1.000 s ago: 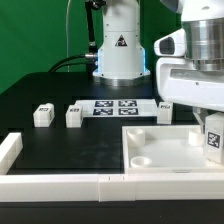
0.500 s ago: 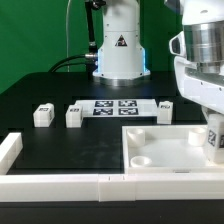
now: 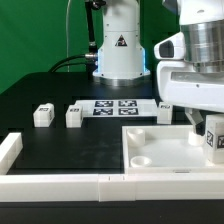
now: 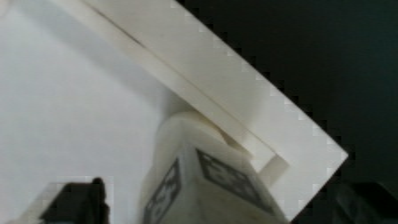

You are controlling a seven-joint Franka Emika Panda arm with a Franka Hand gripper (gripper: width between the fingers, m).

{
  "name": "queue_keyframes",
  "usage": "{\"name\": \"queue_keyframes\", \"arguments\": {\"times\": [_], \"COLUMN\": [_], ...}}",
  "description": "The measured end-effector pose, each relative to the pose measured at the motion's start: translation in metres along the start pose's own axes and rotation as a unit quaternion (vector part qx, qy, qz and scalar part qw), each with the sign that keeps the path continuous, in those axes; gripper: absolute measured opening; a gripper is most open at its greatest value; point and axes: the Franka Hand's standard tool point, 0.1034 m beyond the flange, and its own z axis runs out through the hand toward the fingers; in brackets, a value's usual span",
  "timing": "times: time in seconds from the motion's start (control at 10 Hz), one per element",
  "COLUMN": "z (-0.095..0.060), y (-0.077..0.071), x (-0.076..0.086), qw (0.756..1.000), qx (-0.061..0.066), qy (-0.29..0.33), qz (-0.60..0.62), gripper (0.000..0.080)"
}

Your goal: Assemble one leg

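Observation:
My gripper [image 3: 212,138] is open around a leg [image 3: 213,141], a small white block with a black-and-white tag. The leg is upright over the near right corner of the large white square panel [image 3: 165,150]. In the wrist view the leg [image 4: 210,160] is between my dark fingers [image 4: 71,205], with its end at the panel's raised corner rim [image 4: 214,75]. Whether the leg touches the panel I cannot tell. Three more legs stand on the black table: two at the exterior view's left [image 3: 42,115] [image 3: 74,115] and one behind the panel [image 3: 165,112].
The marker board [image 3: 115,107] lies in front of the robot base [image 3: 118,50]. Long white bars lie along the table's front edge [image 3: 60,184] and at the exterior view's left [image 3: 10,150]. A round socket [image 3: 143,159] shows in the panel's near left corner.
The hand twisted and shifted slightly half a second ago, then returned to about where it was. The leg is now released over the panel's near right corner.

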Motion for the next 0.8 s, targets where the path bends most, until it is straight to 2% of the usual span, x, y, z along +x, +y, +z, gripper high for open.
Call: {"name": "queue_keyframes", "arguments": {"times": [0.2,0.4,0.5,0.7,0.8], "z": [-0.0003,-0.0004,-0.0012,-0.0012,-0.0012], "y": [-0.0018,-0.0041,-0.0064,-0.0045,-0.0047], "x": [-0.0012,-0.0023,-0.0002,0.0025,0.0023], "qw": [0.99,0.955,0.934,0.897,0.9], "qx": [-0.005,-0.022,-0.027,-0.03,-0.029], "qy": [0.002,0.012,0.024,0.025,0.025], "qz": [-0.144,-0.295,-0.356,-0.441,-0.434], "gripper": [0.0647,0.0649,0.0649,0.0649,0.0649]}}
